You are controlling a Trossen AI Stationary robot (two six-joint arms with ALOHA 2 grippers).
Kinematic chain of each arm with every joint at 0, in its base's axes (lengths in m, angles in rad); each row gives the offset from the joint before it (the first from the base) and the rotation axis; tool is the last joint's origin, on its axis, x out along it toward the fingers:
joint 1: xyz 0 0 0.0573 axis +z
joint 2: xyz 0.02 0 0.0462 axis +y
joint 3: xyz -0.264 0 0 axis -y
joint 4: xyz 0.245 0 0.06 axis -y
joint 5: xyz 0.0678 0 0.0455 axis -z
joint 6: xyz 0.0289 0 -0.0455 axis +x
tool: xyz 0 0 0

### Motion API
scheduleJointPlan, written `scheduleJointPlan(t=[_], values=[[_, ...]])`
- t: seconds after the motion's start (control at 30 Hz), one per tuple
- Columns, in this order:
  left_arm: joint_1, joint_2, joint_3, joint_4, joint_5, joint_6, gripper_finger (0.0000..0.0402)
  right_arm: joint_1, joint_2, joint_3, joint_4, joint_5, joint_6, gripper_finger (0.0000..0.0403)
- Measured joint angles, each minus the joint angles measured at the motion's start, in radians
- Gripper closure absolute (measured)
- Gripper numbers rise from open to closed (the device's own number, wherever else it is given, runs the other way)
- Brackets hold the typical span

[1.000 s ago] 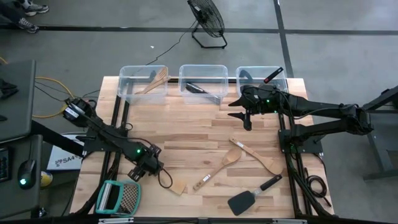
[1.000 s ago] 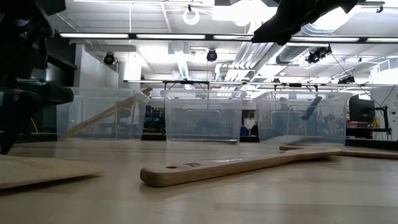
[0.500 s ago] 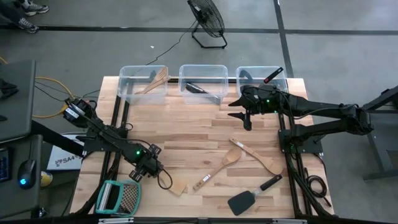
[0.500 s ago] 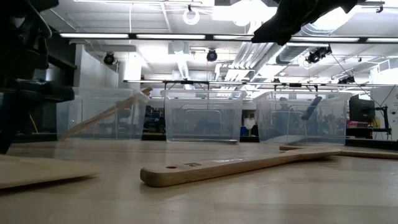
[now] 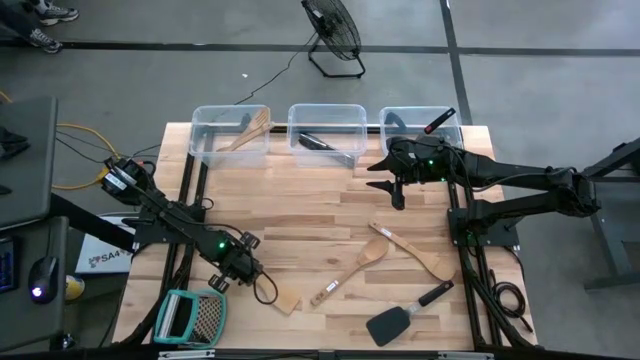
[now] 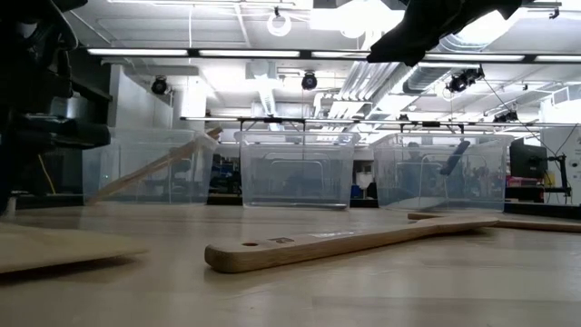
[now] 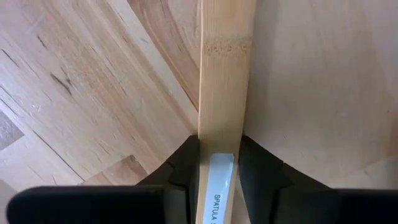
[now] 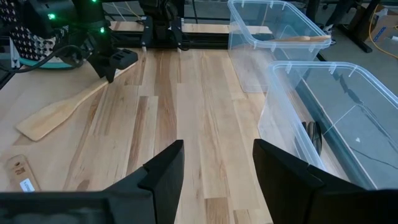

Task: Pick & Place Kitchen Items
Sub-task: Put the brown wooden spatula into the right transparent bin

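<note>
Left gripper: where the near left of the table lies below it, we find the left gripper (image 5: 243, 271) low on the boards, its fingers (image 7: 186, 163) pressed against both sides of the wooden spatula (image 7: 225, 81) handle.
Wooden spatula: we see it flat on the table (image 5: 300, 200), blade toward the near edge, just beside the teal-framed grater (image 5: 190, 318).
Right gripper: we note the right gripper (image 5: 388, 180) hanging above the far right, jaws apart and holding nothing, near the right-hand clear bin (image 5: 392, 120).
Other utensils: we count a wooden spoon (image 5: 352, 268), a second wooden spatula (image 5: 420, 254) and a black spatula (image 5: 398, 318) lying loose on the near right.
</note>
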Motion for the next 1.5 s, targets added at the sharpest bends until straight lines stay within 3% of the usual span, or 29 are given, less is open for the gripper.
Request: scheduleJointPlan(t=[0.37, 0.87, 1.1, 1.33, 1.5], values=[[0.0, 0.007, 0.047, 0.041, -0.052, -0.16, 0.0321, 0.0, 0.0, 0.0, 0.0, 0.0, 0.0, 0.0219], [0.011, 0.004, 0.198, 0.032, -0.324, -0.266, 0.0321, 0.0, 0.0, 0.0, 0.0, 0.0, 0.0, 0.0219], [0.096, -0.012, 0.255, 0.034, -0.435, -0.26, 0.0321, 0.0, 0.0, 0.0, 0.0, 0.0, 0.0, 0.0219], [0.2, -0.015, 0.318, 0.038, -0.443, -0.198, 0.0321, 0.0, 0.0, 0.0, 0.0, 0.0, -0.119, 0.0219], [0.279, -0.015, 0.373, 0.071, -0.443, -0.171, 0.0321, 0.0, 0.0, 0.0, 0.0, -0.002, -0.091, 0.0219]])
